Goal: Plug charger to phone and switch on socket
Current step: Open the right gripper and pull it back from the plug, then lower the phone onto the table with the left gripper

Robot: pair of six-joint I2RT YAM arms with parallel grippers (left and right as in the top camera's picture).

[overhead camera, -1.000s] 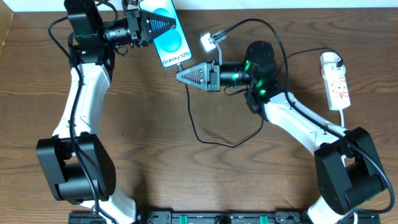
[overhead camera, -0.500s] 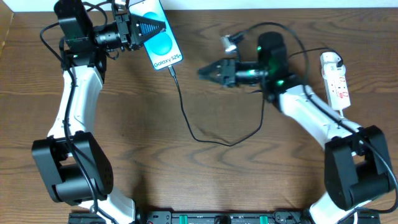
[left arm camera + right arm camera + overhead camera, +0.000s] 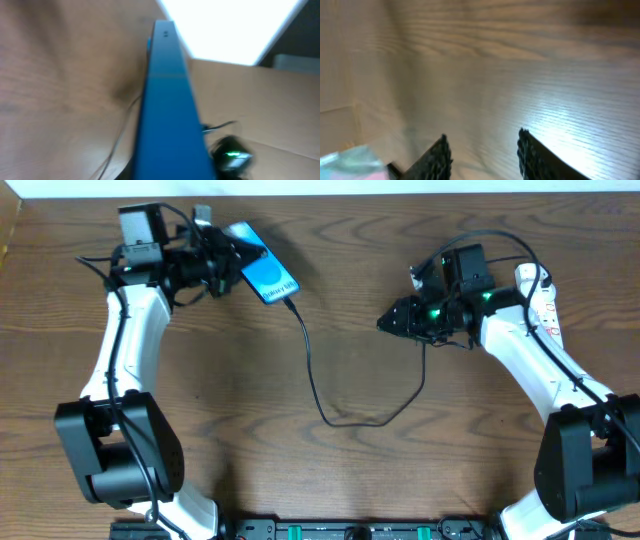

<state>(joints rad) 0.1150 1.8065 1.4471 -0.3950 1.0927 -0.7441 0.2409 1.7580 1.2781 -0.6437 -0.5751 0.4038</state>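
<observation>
The phone (image 3: 266, 273) is up at about 11 o'clock on the wooden surface (image 3: 200, 400), turned at a slant with its blue screen facing up in the overhead view, and the left gripper (image 3: 232, 252) is clamped on its upper-left end; the left wrist view, badly blurred, shows the phone (image 3: 172, 115) edge-on as a blue slab running straight out from the camera. The charger (image 3: 310, 375) has its plug tip at the phone's lower-right end, at 5 o'clock from the screen's middle, though the overhead view is too small to tell how far in it sits. From there the thin black cable drops toward 6 o'clock, bends in a shallow loop near the middle of the surface, then climbs toward the right arm at about 2 o'clock. The right gripper (image 3: 388, 324) points to 9 o'clock, well apart from the phone; in the right wrist view its dark ribbed fingers (image 3: 437, 155) stand wide with only bare wood between them (image 3: 482, 134). The socket (image 3: 545, 300) lies at 2 to 3 o'clock by the surface's right edge, partly covered by the right arm's white link
</observation>
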